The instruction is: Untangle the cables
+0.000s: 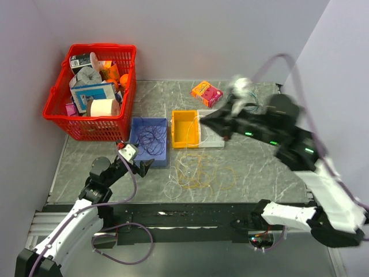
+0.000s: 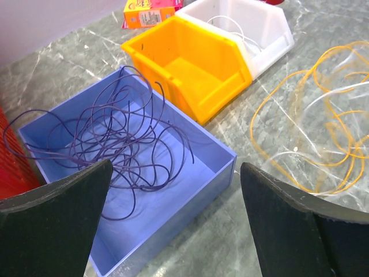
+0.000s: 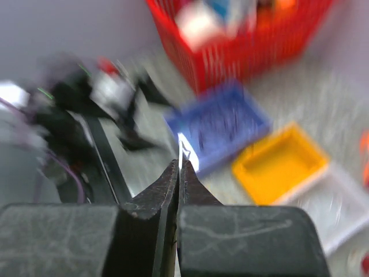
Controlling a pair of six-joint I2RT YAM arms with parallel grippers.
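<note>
Most of the cables lie in three places. A dark purple cable (image 2: 124,144) is heaped in loose loops inside the blue bin (image 2: 222,164). Yellow-orange and white cables (image 1: 199,173) lie together as overlapping loops on the bare grey marbled table (image 1: 265,173), just in front of the bins. A single white cable (image 2: 230,23) curls inside the white bin (image 2: 271,34). The three bins stand in a row: blue on the left, the yellow-orange bin (image 2: 190,69) in the middle with its floor bare, and white on the right, touching the yellow-orange one.

The left gripper (image 1: 137,160) hangs low at the near corner of the blue bin, its jaws spread wide with nothing between them. The right gripper (image 3: 179,164) reaches in from the right, over the border between the yellow-orange and white bins. Both its views are blurred. Its jaws are pressed together. A thin pale sliver shows at their tips, but it cannot be told whether this is a cable.

Behind the bins lies a small orange and pink box (image 1: 206,93). A red basket (image 1: 56,101), filled with assorted items, occupies the far left corner.
</note>
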